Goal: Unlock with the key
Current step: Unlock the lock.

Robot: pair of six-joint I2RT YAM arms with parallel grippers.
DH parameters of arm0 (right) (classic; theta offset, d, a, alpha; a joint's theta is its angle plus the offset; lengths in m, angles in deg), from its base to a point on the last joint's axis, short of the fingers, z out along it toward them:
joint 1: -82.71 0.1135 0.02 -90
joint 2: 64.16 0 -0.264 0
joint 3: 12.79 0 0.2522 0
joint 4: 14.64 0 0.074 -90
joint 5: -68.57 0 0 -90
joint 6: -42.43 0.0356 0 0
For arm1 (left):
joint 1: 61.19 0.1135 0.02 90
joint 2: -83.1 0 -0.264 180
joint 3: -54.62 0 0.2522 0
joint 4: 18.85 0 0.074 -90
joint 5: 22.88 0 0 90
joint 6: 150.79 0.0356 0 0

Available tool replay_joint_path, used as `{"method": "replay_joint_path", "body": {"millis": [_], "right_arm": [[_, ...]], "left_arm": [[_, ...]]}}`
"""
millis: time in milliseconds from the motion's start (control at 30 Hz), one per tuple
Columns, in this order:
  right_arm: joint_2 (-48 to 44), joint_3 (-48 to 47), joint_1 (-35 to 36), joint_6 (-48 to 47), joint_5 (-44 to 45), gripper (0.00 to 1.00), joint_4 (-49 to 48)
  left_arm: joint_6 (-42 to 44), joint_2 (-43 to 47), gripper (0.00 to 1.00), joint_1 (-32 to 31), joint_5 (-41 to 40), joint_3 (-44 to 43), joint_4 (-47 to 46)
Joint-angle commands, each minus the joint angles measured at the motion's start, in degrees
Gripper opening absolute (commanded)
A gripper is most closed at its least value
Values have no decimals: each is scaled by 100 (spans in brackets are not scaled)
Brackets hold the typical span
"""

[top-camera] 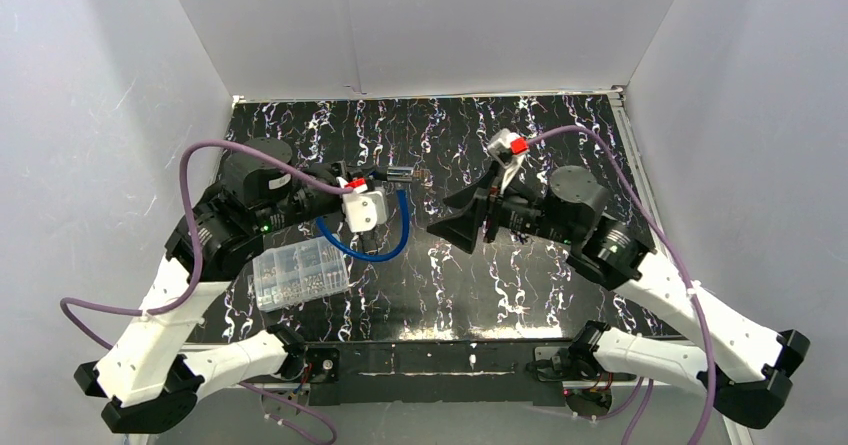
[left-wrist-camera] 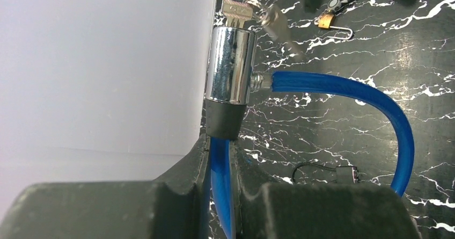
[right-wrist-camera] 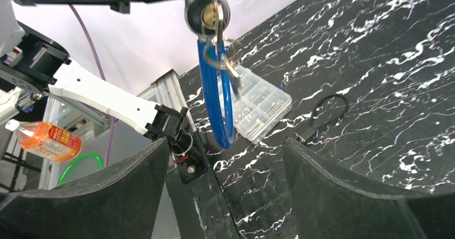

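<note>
Closest to the bases, at about 8 o'clock from the centre of the table [top-camera: 450, 135] in the top view, lies a clear plastic box [top-camera: 300, 273]. Its lid is shut and its compartments hold small metal parts, too small to name.

Farther in, the left gripper [left-wrist-camera: 220, 152] is clamped on the blue cable [left-wrist-camera: 332, 86] just below the lock body [left-wrist-camera: 230, 62]. This is a chrome cylinder held off the table at about 10 o'clock from centre. The key [left-wrist-camera: 238, 5] sits in the keyway at the cylinder's end, and a ring with a second key [left-wrist-camera: 271, 21] hangs from it. The cable's other end is plugged into the cylinder's side, so I judge the lock not yet released.

At about 4 o'clock from the lock, the right gripper [right-wrist-camera: 225, 145] faces the keyway with its fingers spread wide. It holds nothing and is apart from the key.

As I read it, the step in hand is the turn of the key. The next move calls for the right fingers to come in square on the key's flat head, clear of the dangling ring. They would then close and twist while the left holds the cylinder steady.

Beyond the key, at 2 o'clock in the left wrist view, a small brass padlock [left-wrist-camera: 326, 20] lies on the table.
</note>
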Motion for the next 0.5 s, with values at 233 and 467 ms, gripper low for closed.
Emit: {"method": "replay_joint_path", "body": {"millis": [233,467], "right_arm": [[776,-206,161,91,-476,85,-1283],[1267,-470,320,1,-540,45,-1556]], "left_arm": [[-479,-20,0,-49,-304,-338,-398],[-642,-128,0,-61,-331,-486,-325]]}}
